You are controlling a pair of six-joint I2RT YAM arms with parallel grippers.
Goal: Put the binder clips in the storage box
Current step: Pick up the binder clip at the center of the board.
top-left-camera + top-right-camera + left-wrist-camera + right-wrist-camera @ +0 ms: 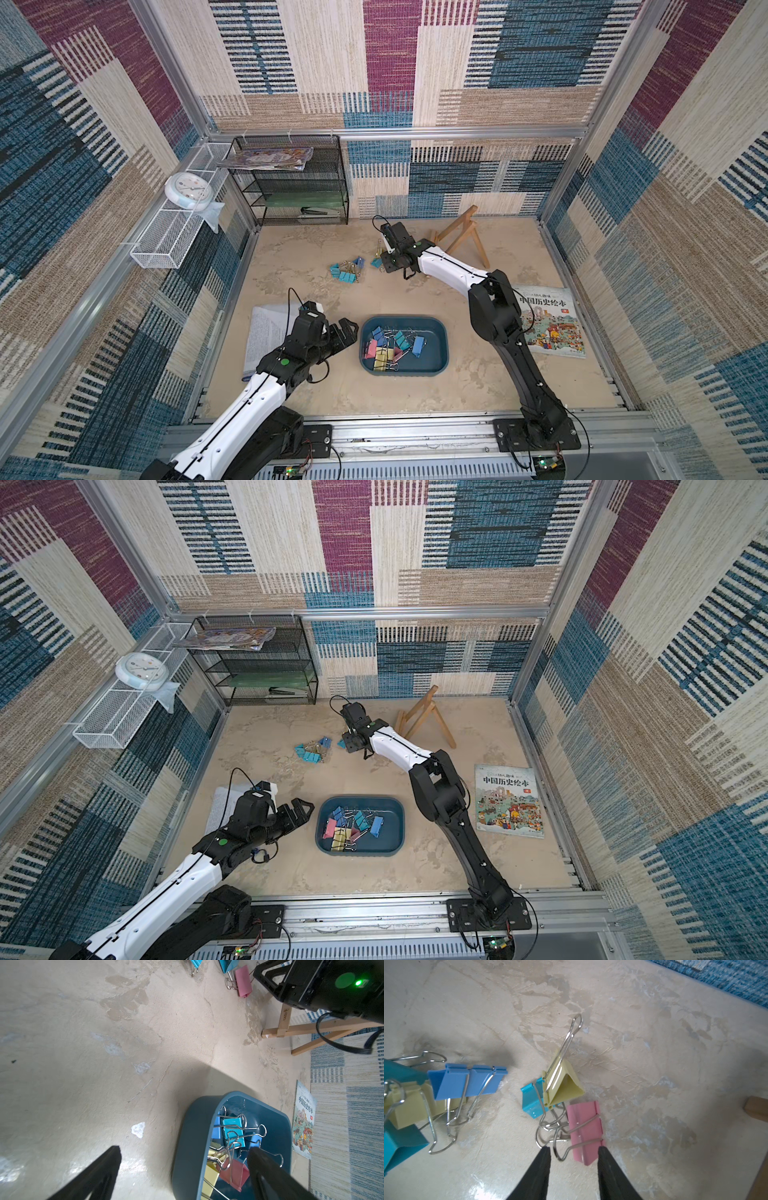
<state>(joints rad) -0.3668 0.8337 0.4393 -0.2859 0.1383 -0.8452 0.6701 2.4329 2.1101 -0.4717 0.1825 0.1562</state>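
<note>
- Fingers point(544, 1167) of the right gripper point(574, 1152) stand apart at a narrow setting, low over the far part of the table point(415, 399).
- The near end of the pink clip point(584, 1132) and one of its wire handles lie between the fingertips. The clip rests on the table. A clear gap shows between one finger and the handle, so nothing is clamped.
- Just beyond the pink clip, the yellow clip point(562, 1084) leans tilted against the teal clip point(532, 1099), with one wire handle raised.
- More loose binder clips point(345, 270) lie in a tangled group of blue, yellow and teal pieces. In both top views the group sits on the table, just left of the right gripper point(347, 733).
- The left gripper point(347, 332) has its fingers point(104, 1167) spread wide and holds nothing. It hovers just beside the left end wall of the storage box point(434, 359).
- The storage box point(392, 837) sits on the near centre of the table, between the two arms. It contains a pile of clips point(353, 827) in pink, yellow, blue and teal, with wire handles interlocked.
- A wooden easel point(461, 237) stands behind the right arm. A picture book point(548, 320) lies flat at the right side of the table.
</note>
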